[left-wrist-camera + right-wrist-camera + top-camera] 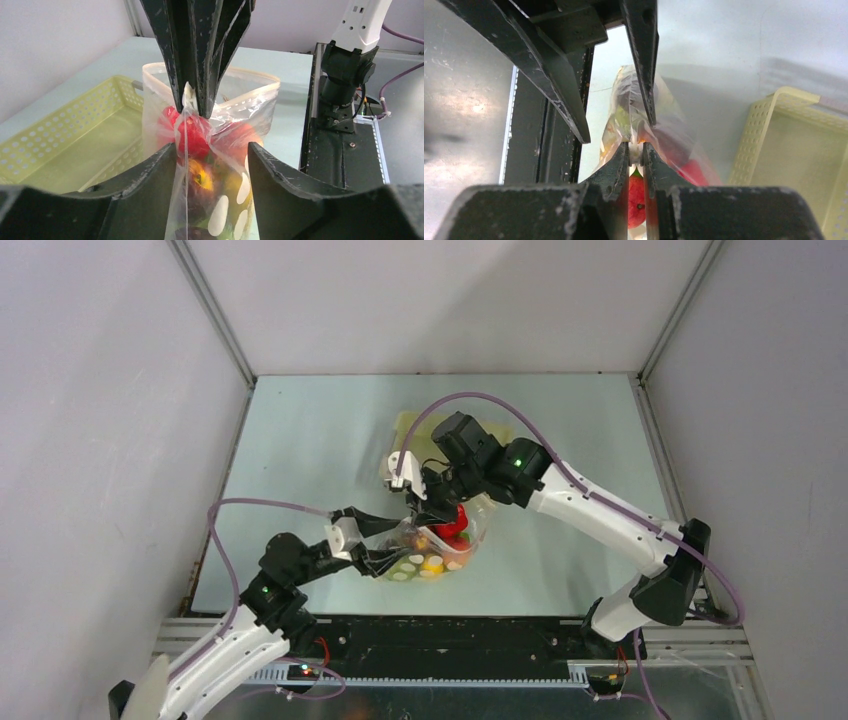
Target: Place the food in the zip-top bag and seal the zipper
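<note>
Two sets of fingers met at the bag's mouth. The right gripper (636, 148) was pinched together on the top edge of the zip-top bag (227, 117), with a fold of clear film squeezed between its pads, and it held the pouch upright. The left gripper (211, 150) had its jaws apart, one finger on either side of the film just below that pinch, gripping nothing. Inside, the food (194, 134) sat low in the pouch, with red pieces uppermost and yellow and darker ones beneath. White dots showed on the lower part of the bag. Farther back, the zipper (252, 75) ran as a pale band around a mouth that looked unsealed and gaping. The yellow basket (75, 142) lay just beside the bag. To seal well, I judged that the left fingers should close squarely on the strip right next to the right pinch. They should then slide along it against a taut edge, so the two tracks mate rather than bunch.
</note>
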